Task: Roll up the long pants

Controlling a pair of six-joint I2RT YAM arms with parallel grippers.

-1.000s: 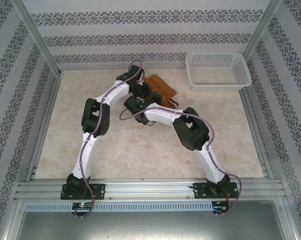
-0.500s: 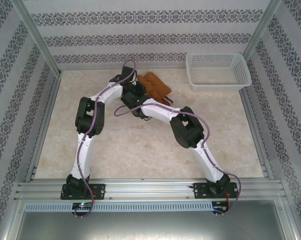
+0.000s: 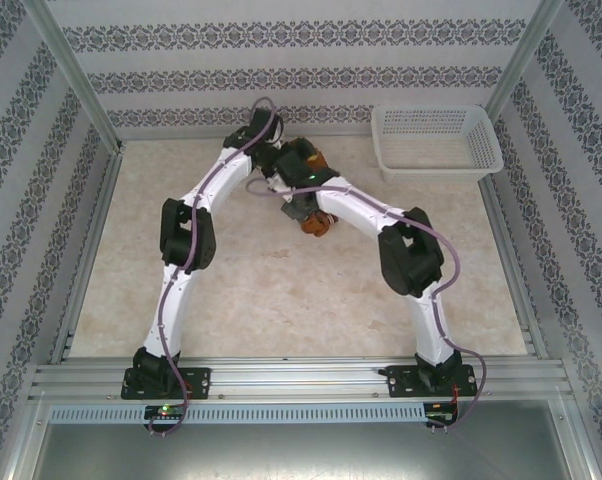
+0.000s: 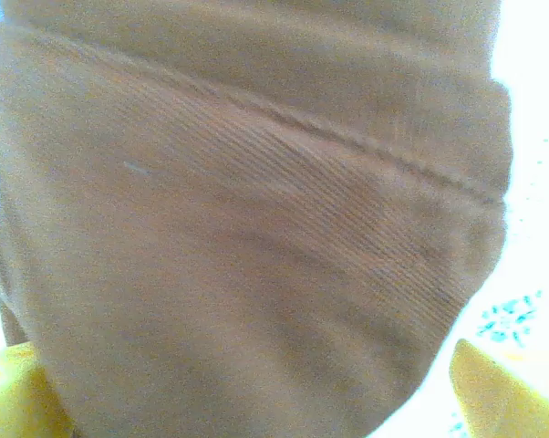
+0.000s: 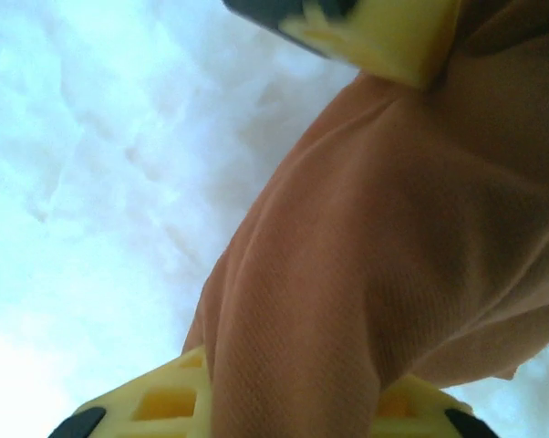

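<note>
The rust-brown long pants (image 3: 317, 224) are bunched into a small bundle at the back middle of the table, mostly hidden under the two wrists. In the left wrist view the pants (image 4: 256, 210) lie between my left gripper's (image 4: 256, 406) wide-spread yellow fingers (image 4: 502, 392), with a bright gap at the right finger, so it is open. My right gripper (image 5: 284, 415) is shut on a thick fold of the pants (image 5: 347, 237), its yellow fingers (image 5: 147, 406) pressed against the cloth. From above, the left gripper (image 3: 286, 160) and right gripper (image 3: 306, 205) sit close together.
A white lattice basket (image 3: 436, 140) stands at the back right corner. Patterned walls and metal rails (image 3: 91, 250) enclose the beige table. The left gripper's yellow finger (image 5: 375, 27) touches the cloth at the top of the right wrist view.
Both arms have swung toward the back. The pants, in a folded heap a second ago, are now gathered into a small bundle under the grippers. The right elbow has moved right.
</note>
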